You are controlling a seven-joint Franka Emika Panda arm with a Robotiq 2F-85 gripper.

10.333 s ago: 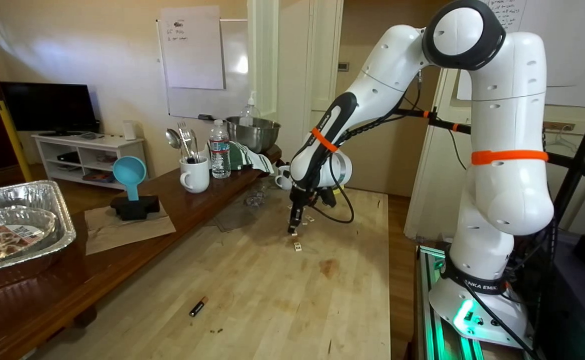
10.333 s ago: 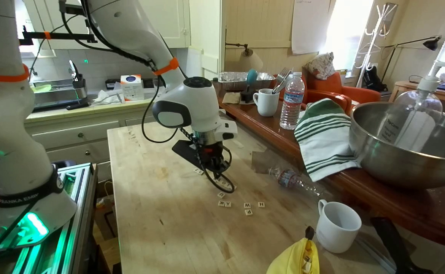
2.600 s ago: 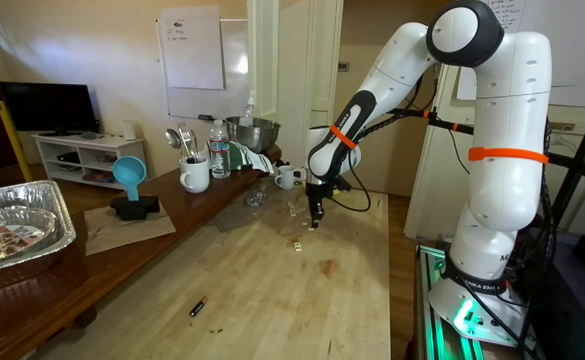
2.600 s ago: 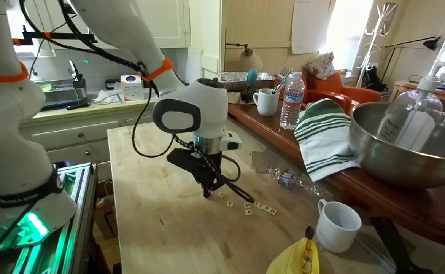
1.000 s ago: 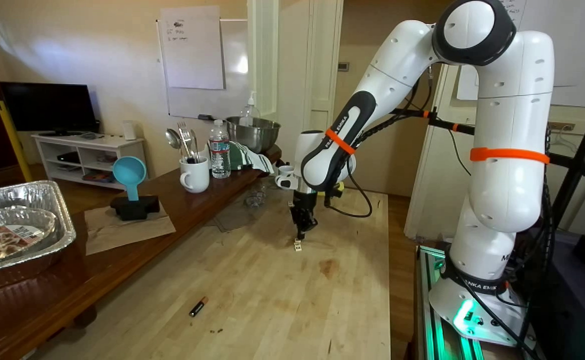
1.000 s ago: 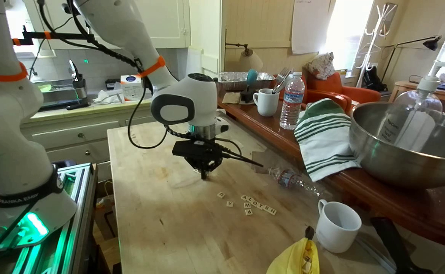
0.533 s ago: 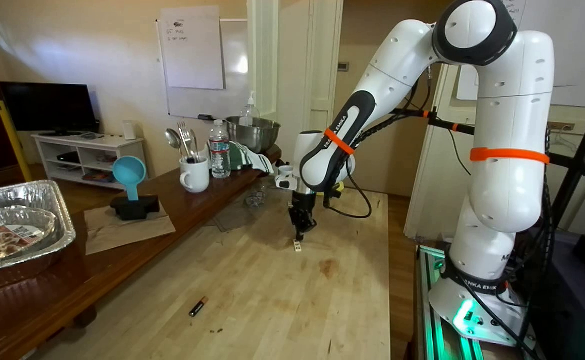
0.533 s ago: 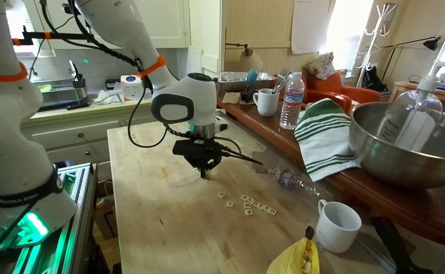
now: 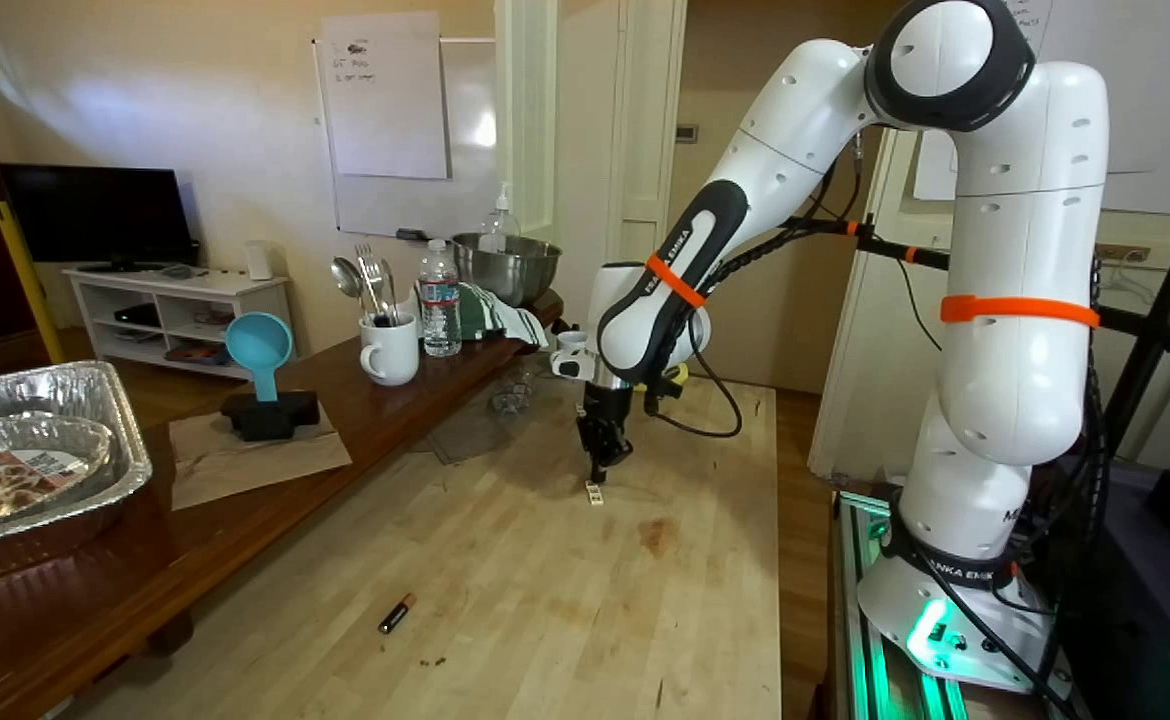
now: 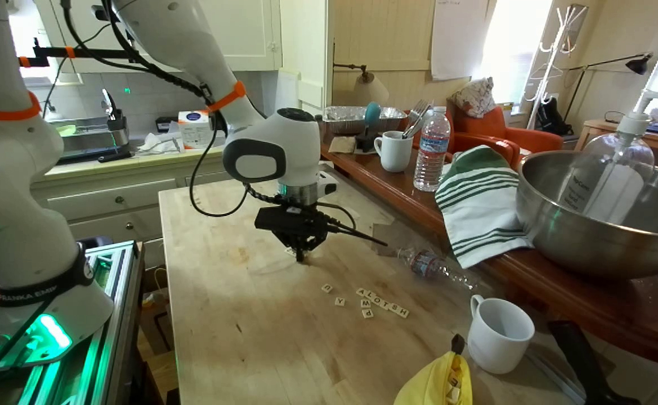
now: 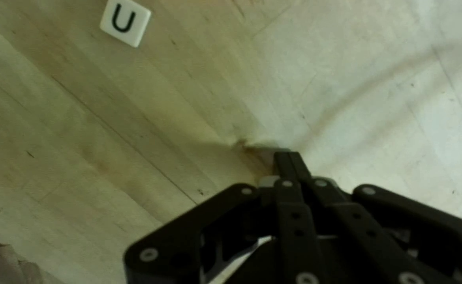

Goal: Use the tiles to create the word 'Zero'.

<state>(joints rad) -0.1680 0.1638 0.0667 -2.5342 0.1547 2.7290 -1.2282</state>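
Observation:
My gripper (image 11: 289, 154) is shut, with its fingertips pressed together and no gap in the wrist view. In an exterior view its tips (image 9: 597, 477) are at the far end of a short strip of cream tiles (image 9: 595, 495); I cannot tell if they touch. These tiles (image 10: 291, 251) are partly hidden behind the gripper in an exterior view. A U tile (image 10: 327, 288) and a Y tile (image 10: 340, 302) lie apart. A slanted row of several tiles (image 10: 382, 303) lies beside W (image 10: 365, 303) and P (image 10: 367, 314). The U tile also shows in the wrist view (image 11: 124, 23).
A yellow pouch (image 10: 435, 379) and a white mug (image 10: 500, 334) stand near the tiles. A clear bottle (image 10: 431, 267) lies by the raised dark wood ledge (image 9: 365, 440). A battery (image 9: 397, 612) lies on the table.
Since ten seconds ago the slanted row has shifted toward W, and a tile has left Y's side. The shut gripper has moved from near U to the short strip; recently only slightly.

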